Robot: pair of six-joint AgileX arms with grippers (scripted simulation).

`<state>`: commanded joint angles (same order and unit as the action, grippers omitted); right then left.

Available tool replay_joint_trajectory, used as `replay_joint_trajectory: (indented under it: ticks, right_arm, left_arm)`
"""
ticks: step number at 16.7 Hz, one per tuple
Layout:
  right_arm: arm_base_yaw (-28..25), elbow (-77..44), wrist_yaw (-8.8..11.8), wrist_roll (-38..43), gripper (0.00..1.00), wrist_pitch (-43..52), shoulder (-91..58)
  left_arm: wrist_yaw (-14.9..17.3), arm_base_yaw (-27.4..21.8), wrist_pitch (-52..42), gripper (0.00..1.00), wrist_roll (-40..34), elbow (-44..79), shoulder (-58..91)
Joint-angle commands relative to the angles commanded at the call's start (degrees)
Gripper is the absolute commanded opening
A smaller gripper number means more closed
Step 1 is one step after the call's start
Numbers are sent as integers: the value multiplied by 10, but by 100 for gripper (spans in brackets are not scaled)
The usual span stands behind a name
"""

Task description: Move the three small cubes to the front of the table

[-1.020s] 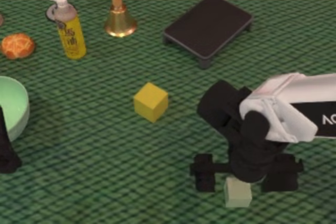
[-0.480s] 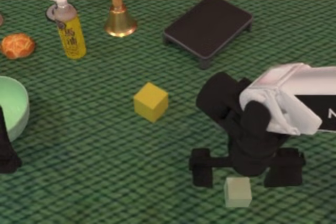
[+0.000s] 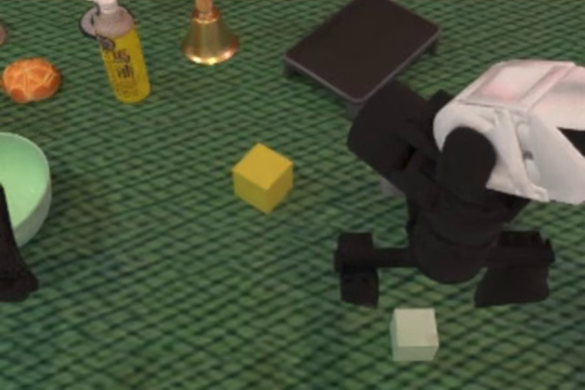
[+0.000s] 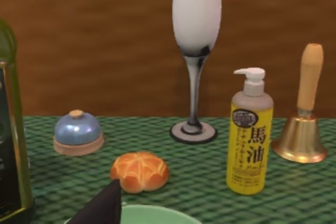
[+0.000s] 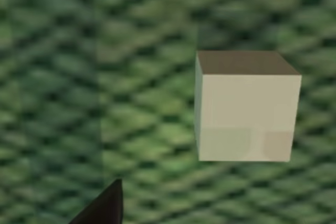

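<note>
From above, the right gripper (image 3: 445,282) hangs over the right half of the table (image 3: 183,262) with its two fingers (image 3: 358,271) spread wide and nothing between them. The grey-green cube (image 3: 414,334) sits on the cloth just in front of the fingers, apart from both, near the front edge. The yellow cube (image 3: 262,177) stands well off to the left of the fingers, mid-table. I see no pink cube anywhere; if it is there, the arm may be hiding it. The tray (image 3: 362,44) lies behind the gripper. The left gripper (image 3: 11,267) is parked at the far left edge beside the green bowl (image 3: 23,191); whether it is open or shut I cannot tell.

The left wrist view shows the back row: the bottle (image 4: 250,132), the bell (image 4: 301,112), the glass (image 4: 195,51), the bun (image 4: 139,171) and a blue dome (image 4: 77,132).

The right wrist view looks down on the grey-green cube (image 5: 245,106) resting free on the cloth, one dark fingertip (image 5: 102,207) well clear of it.

I'd judge the grey-green cube unmoved. The next move calls for moving to the pink cube, likely hidden under the arm, straddling it with open fingers and closing square on its sides.
</note>
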<state>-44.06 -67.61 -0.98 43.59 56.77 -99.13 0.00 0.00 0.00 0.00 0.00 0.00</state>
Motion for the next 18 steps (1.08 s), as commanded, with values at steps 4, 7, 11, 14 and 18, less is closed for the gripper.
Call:
replay_joint_trajectory:
  ticks: [4,7,11,14,18]
  right_arm:
    - [3,3,0,-3,100,-4,2]
    - [9,13,-1,-24,100,-29,40]
    - [32,52,-3,-76,100,-91,148]
    - [66,106,-4,-130,100,-157,271]
    - [129,205,-2,-206,100,-253,456]
  left_arm:
    - [1,-3,-5,100,1,6,4]
    - [11,-26,-47,100,8,58,44]
    - [27,-77,-161,100,25,203,181]
    - [37,-120,-282,100,40,344,348]
    - [43,-178,-464,100,58,545,629]
